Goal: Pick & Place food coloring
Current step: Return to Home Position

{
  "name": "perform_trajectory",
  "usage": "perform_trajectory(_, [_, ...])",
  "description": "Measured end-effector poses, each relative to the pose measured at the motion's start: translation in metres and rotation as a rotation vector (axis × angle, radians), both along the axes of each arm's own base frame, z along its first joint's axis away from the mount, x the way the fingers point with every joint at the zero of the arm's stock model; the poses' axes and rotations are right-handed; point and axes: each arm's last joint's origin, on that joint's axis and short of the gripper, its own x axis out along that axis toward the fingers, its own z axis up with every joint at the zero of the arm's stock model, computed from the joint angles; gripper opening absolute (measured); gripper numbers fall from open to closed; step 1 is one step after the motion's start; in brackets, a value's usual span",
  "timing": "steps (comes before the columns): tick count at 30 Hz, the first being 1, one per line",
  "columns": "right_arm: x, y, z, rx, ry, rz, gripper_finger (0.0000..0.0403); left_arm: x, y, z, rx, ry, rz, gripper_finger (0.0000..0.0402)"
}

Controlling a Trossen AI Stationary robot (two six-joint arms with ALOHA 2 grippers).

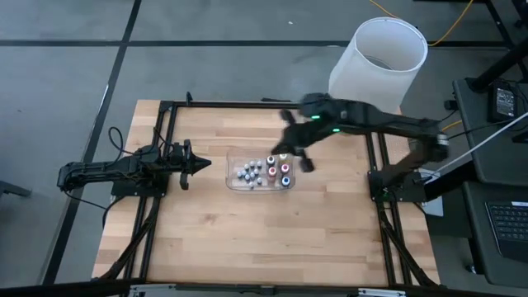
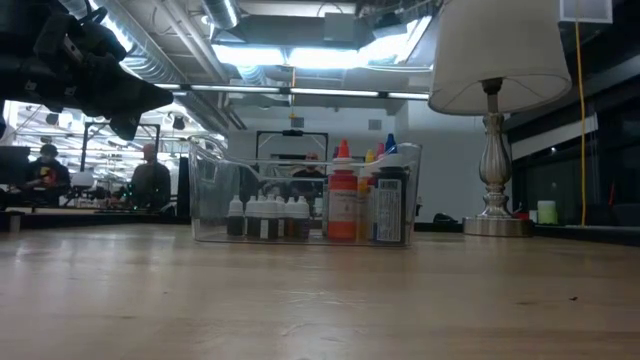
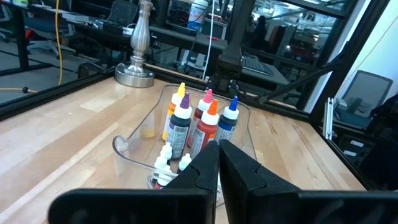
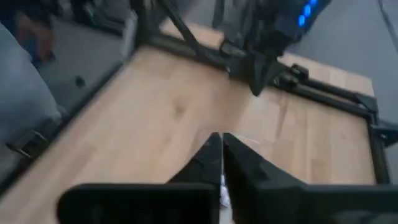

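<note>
The food coloring bottles [image 3: 199, 121] stand upright in a clear plastic tub [image 1: 256, 172] at mid-table, their coloured tips up. Small white-capped bottles [image 3: 165, 155] stand in the tub's left part. Both groups also show in the low view, the tall bottles [image 2: 343, 200] to the right of the small ones. My left gripper [image 1: 200, 163] waits level and shut, just left of the tub, pointing at it. My right gripper [image 1: 295, 148] hangs blurred above the tub's far right corner, slanting down. In the right wrist view its fingers [image 4: 219, 149] are shut, with nothing seen between the tips.
A lamp with a white shade [image 1: 379, 62] stands on the table's far right corner, its base [image 3: 135, 76] close to the table edge. Black frame rails [image 1: 165, 148] run along the table's left, far and right sides. Bare wood [image 1: 256, 235] lies near the tub.
</note>
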Motion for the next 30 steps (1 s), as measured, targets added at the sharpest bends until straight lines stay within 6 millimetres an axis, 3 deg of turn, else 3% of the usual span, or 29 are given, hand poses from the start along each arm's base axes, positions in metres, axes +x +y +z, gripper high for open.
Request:
perform_trajectory(9, [-0.102, 0.008, -0.041, 0.174, -0.479, -0.017, 0.0005, 0.000, 0.000, 0.000, 0.000, 0.000, 0.000, 0.0013])
perform_trajectory(17, [-0.186, 0.018, -0.109, 0.307, -0.761, -0.039, 0.0008, 0.000, 0.000, 0.000, 0.000, 0.000, 0.000, 0.0008])
perform_trajectory(24, [-0.228, 0.021, -0.156, 0.399, -0.837, -0.069, 0.0005, 0.000, 0.002, 0.000, -0.079, -0.018, 0.072, 0.0012])
perform_trajectory(30, [-0.246, 0.023, -0.186, 0.400, -0.928, -0.047, 0.0005, 0.000, 0.002, 0.000, -0.082, -0.018, 0.075, 0.0010])
